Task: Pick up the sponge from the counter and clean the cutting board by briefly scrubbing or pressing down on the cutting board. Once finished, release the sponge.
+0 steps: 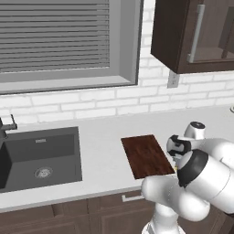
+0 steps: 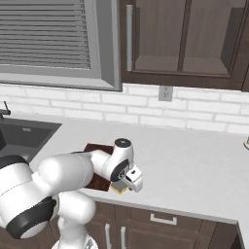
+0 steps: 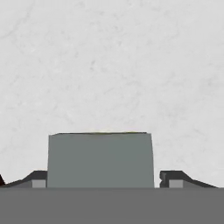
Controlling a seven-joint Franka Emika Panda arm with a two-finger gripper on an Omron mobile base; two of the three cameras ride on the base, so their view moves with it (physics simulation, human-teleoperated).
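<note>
The sponge (image 3: 100, 157) fills the lower middle of the hand view, grey-green top toward the camera, lying on the light counter (image 3: 113, 65). My gripper (image 3: 105, 180) is lowered over it, one dark finger (image 3: 37, 178) against its left side and the other a sliver off its right side; the gripper looks open. From the right base camera the sponge's yellow edge (image 2: 118, 189) peeks out under the gripper (image 2: 122, 186), just right of the cutting board (image 2: 99, 183). In the left base view, the dark reddish-brown cutting board (image 1: 146, 155) lies flat near the counter's front edge.
A dark grey sink basin (image 1: 41, 155) with a faucet (image 1: 7, 125) sits left of the board. Wide bare counter (image 2: 194, 160) stretches to the right. A brick wall with an outlet (image 2: 166, 92) runs behind, below dark wall cabinets (image 2: 185, 39).
</note>
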